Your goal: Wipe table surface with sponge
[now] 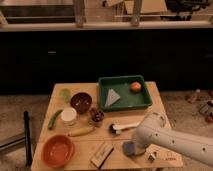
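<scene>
The table surface is a light tan wooden square top made of wide planks. The sponge is a small blue-grey pad lying flat on the table near its front edge, right of centre. My white arm comes in from the lower right. My gripper is at the arm's end, right over the sponge and touching it. The arm's body hides most of the gripper.
A green tray at the back holds a grey folded cloth and an orange. On the left are a dark bowl, a white cup, a banana and an orange bowl. A wooden block and a white-handled brush lie close to the sponge.
</scene>
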### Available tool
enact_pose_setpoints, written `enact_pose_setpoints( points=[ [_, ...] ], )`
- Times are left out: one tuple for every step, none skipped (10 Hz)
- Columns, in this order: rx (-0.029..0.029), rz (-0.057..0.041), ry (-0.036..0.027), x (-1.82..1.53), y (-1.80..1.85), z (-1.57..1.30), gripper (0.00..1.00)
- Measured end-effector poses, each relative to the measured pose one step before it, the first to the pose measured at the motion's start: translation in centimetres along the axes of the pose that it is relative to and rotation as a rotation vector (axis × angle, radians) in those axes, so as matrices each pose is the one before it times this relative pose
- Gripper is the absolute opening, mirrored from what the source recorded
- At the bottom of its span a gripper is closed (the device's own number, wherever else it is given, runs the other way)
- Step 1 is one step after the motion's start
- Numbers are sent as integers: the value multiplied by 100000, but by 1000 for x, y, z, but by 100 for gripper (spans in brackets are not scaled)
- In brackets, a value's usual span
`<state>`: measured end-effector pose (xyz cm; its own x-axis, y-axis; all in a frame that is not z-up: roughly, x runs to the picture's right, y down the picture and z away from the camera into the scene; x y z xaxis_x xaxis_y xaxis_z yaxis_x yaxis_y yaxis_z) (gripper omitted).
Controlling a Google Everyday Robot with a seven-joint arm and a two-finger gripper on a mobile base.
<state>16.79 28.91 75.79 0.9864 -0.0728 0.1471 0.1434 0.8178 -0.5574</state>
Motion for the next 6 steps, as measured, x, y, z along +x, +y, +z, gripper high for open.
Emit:
enact_pose_setpoints(
  points=[
    [-202, 2062, 912, 974, -329, 95, 0],
    [219, 1995, 294, 641, -462, 65, 0],
    [658, 1800, -130, 279, -703, 21, 0],
    [815, 1089, -226, 143, -805, -9, 0],
    [579, 308, -308, -83, -487, -12, 0],
    [507, 38, -615, -388, -487, 11, 0]
  ],
)
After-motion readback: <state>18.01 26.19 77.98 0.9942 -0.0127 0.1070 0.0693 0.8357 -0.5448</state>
